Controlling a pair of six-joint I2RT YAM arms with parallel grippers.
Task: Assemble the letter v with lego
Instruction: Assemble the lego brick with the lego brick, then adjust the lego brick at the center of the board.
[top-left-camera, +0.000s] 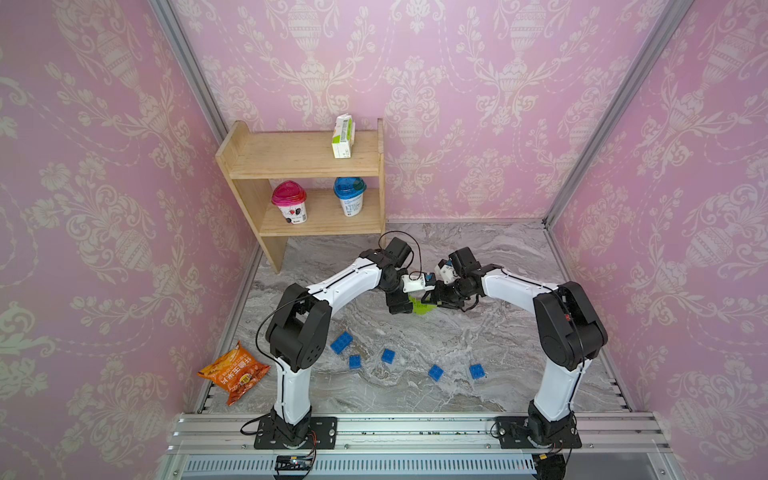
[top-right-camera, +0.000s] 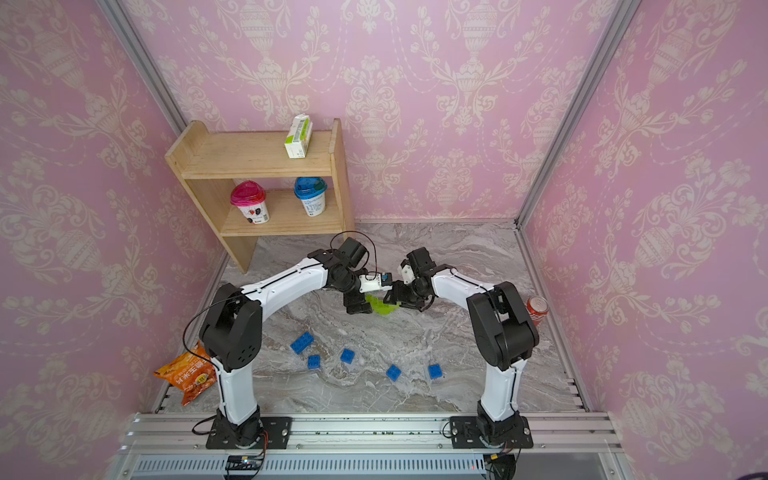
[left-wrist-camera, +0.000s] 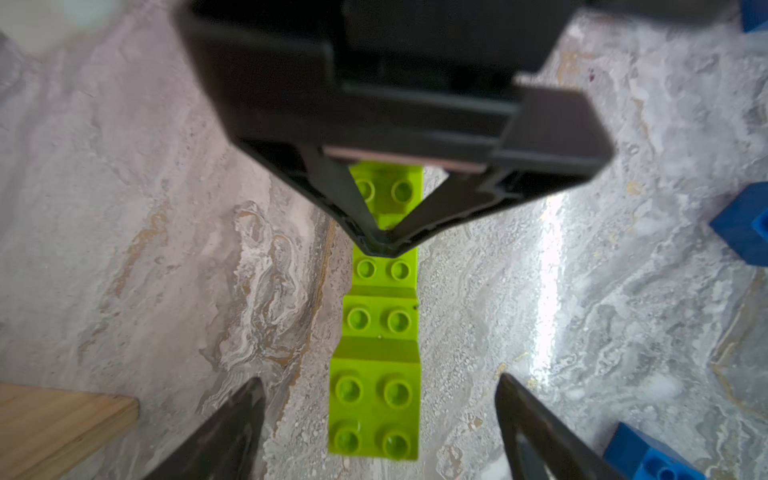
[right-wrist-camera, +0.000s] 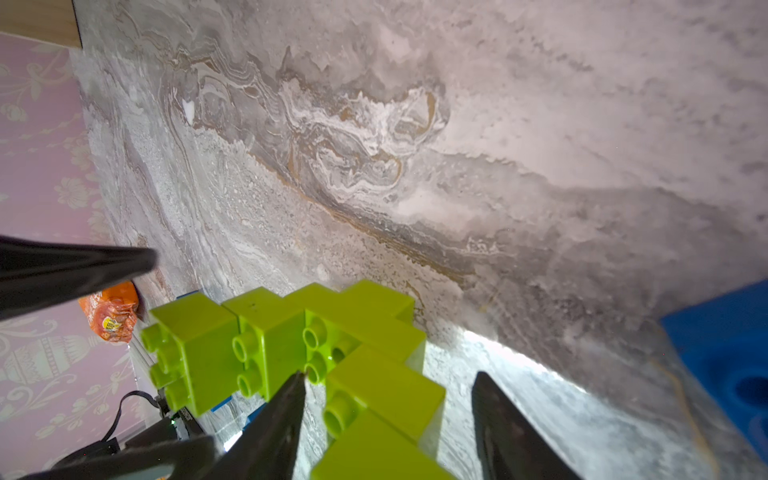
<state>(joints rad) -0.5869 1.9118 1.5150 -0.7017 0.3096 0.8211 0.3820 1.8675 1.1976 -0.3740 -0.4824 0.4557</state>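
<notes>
A stepped chain of lime-green lego (top-left-camera: 422, 307) (top-right-camera: 382, 305) lies on the marble table between my two grippers. In the right wrist view it forms a v of lime-green bricks (right-wrist-camera: 332, 332) lying on its side. My left gripper (left-wrist-camera: 380, 380) is open, its fingers (left-wrist-camera: 232, 428) well apart on both sides of the end brick (left-wrist-camera: 374, 407) with table showing in the gaps. My right gripper (right-wrist-camera: 389, 374) is open around the other end brick (right-wrist-camera: 386, 390), a gap on each side. Several blue lego bricks (top-left-camera: 388, 355) lie loose nearer the front edge.
A wooden shelf (top-left-camera: 299, 166) at the back left holds a carton (top-left-camera: 343, 137) and two lidded cups (top-left-camera: 289, 201). An orange snack bag (top-left-camera: 232, 372) lies at the front left. A red soda can (top-right-camera: 537, 309) stands behind my right arm.
</notes>
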